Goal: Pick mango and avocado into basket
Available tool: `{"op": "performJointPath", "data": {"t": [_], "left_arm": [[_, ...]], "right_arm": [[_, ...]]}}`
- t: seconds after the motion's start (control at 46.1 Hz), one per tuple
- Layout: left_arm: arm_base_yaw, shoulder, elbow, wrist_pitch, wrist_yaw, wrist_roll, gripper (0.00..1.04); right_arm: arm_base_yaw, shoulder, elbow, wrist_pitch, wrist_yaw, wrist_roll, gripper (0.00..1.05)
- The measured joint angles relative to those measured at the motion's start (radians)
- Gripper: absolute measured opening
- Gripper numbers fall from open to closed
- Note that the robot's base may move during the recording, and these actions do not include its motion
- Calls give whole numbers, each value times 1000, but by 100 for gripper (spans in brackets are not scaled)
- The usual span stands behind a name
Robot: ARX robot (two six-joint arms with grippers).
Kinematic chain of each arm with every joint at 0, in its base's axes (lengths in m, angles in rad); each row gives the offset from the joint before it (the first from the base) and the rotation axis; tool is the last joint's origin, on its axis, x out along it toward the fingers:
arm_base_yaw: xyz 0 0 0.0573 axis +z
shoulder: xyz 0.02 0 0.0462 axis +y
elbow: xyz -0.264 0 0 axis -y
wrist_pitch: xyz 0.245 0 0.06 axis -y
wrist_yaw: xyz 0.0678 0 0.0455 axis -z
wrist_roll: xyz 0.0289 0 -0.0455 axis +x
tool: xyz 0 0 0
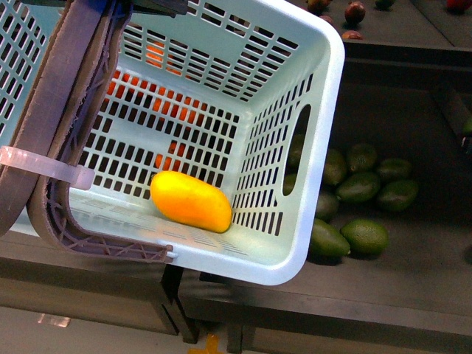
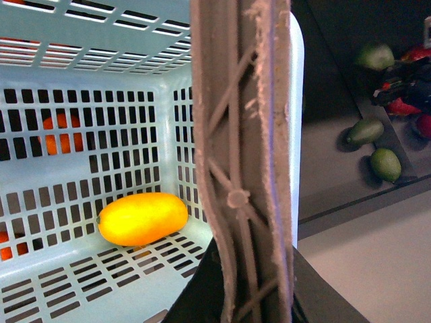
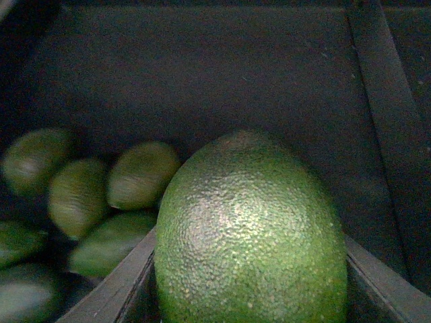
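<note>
Basket point(image 1: 333, 96) fills most of our front view, tipped so that its open mouth faces us and its rounded corner juts over the dark shelf point(image 1: 413, 273). Our left gripper point(image 2: 252, 304) is closed round the brown handle point(image 2: 242, 134), with a dark finger showing on either side, and holds the basket by it. A white zip tie point(image 1: 44, 168) crosses the handle near the left edge of the front view.

Inside, the mango point(image 1: 191, 200) lies on the slotted floor, just beside the side wall with the oval hand hole point(image 1: 299, 147). The floor around its other sides is bare. Oranges point(image 1: 166, 103) show only as colour through the far slots.

Our right gripper point(image 3: 249, 299) is clamped on the avocado point(image 3: 249, 229), whose pebbled skin bulges up between the two fingers and hides their tips. Behind it the shelf surface lies open as far as a raised strip point(image 3: 377, 101). The loose avocados point(image 3: 101, 188) lie off to one side, apart from the held one. From the front, that heap sits just past the basket's rim, with some of it seen through the hand hole
</note>
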Motion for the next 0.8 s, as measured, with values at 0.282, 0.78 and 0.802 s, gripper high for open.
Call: {"op": "performJointPath", "data": {"t": [0.282, 0.78, 0.802], "left_arm": [[0, 0, 0, 0, 0, 0, 7], [0, 0, 0, 0, 0, 0, 7], [0, 0, 0, 0, 0, 0, 7]], "right_arm": [[172, -430, -195, -80, -2, 185, 57], [623, -628, -200, -199, 192, 280, 57], [636, -623, -197, -199, 198, 282, 57]]}}
